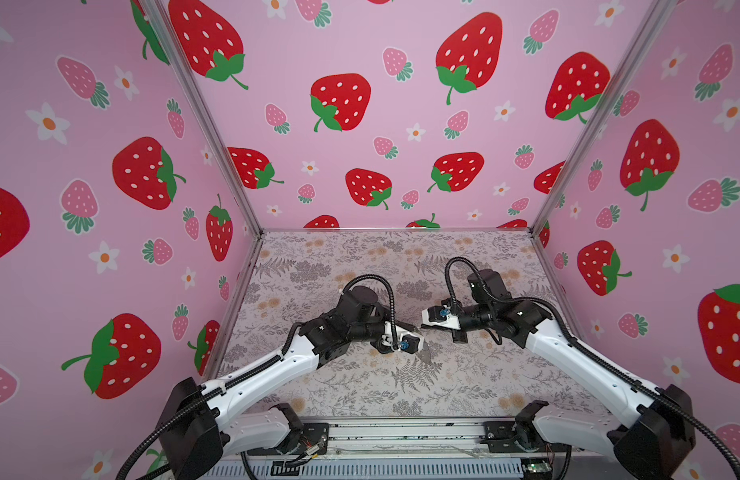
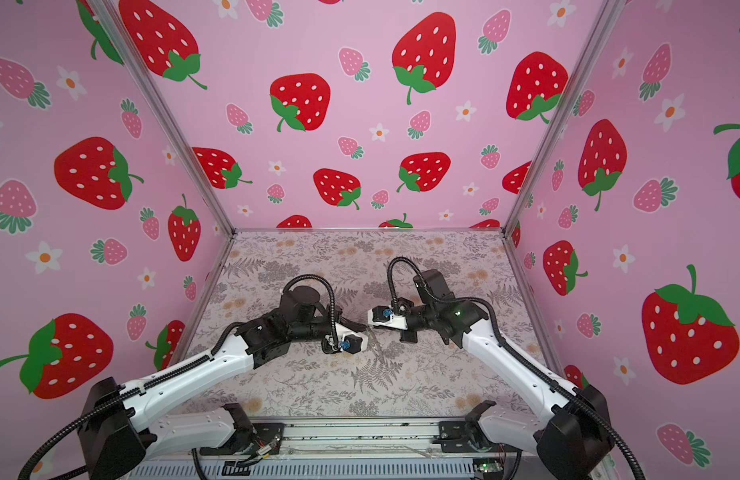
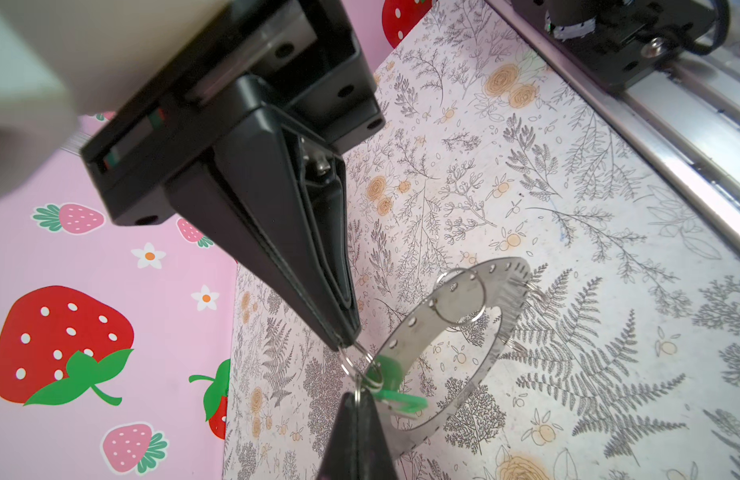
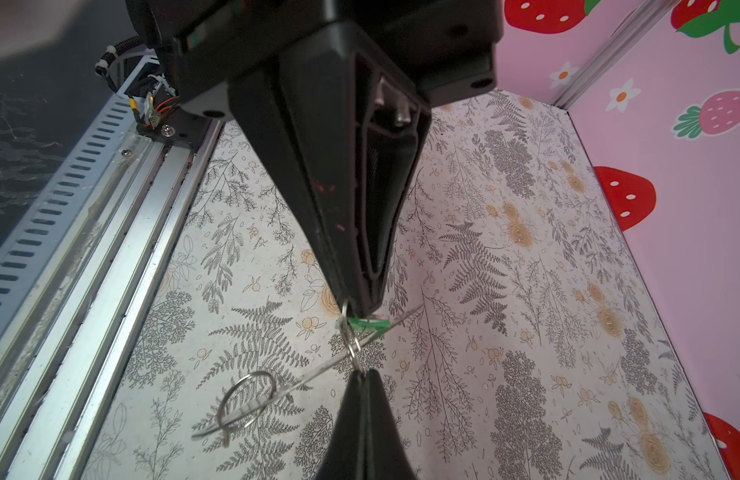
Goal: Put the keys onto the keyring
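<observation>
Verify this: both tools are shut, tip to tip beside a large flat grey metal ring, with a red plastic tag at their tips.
Wrong colour: the oblong plastic tag is bright green, not red, as the left wrist view shows. The rest stands.

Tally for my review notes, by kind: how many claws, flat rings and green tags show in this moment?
Claws: 2 (left claw shut on a wire loop; right claw shut on a thin wire ring)
Flat keyring: 1
Green key tag: 1
Total: 4
</observation>
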